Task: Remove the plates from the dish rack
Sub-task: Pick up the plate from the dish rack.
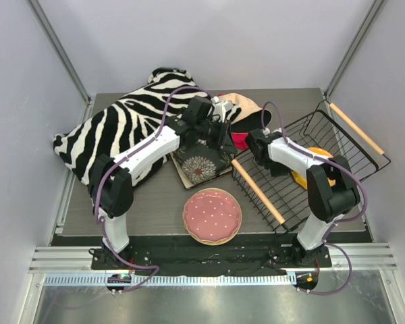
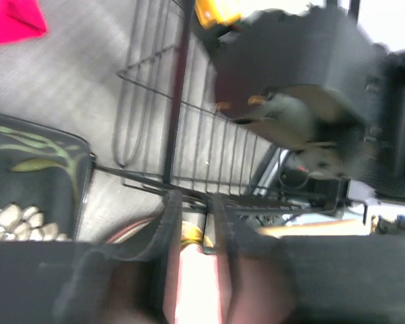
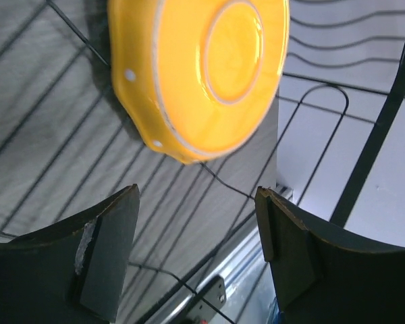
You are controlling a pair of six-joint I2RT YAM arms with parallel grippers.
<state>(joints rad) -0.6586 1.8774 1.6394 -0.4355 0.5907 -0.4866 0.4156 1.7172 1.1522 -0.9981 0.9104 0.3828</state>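
Orange glazed plate [image 3: 202, 74], white-dotted and scallop-rimmed, shows its ringed underside inside the black wire dish rack [image 1: 270, 185] beneath the right fingers [image 3: 108, 250], spread wide and empty; the left fingers [image 2: 165, 229] are too blurred to judge.

The black wire dish rack with wooden rod handles [image 1: 364, 152] sits at 3 o'clock on the grey table [image 1: 155, 209]. The orange dotted round plate [image 1: 302, 178] lies inside it. The round pink dotted plate [image 1: 212, 216] lies at 6 o'clock, just left of the rack. Behind it, near the centre, the dark square flowered plate [image 1: 201, 165] seems to rest on another square plate, of which only an edge shows. The zebra-striped cushion [image 1: 115, 131] fills 9 to 11 o'clock. The peach floppy hat [image 1: 246, 108] lies at 12 o'clock, with a bright pink cloth [image 1: 239, 140] in front of it.
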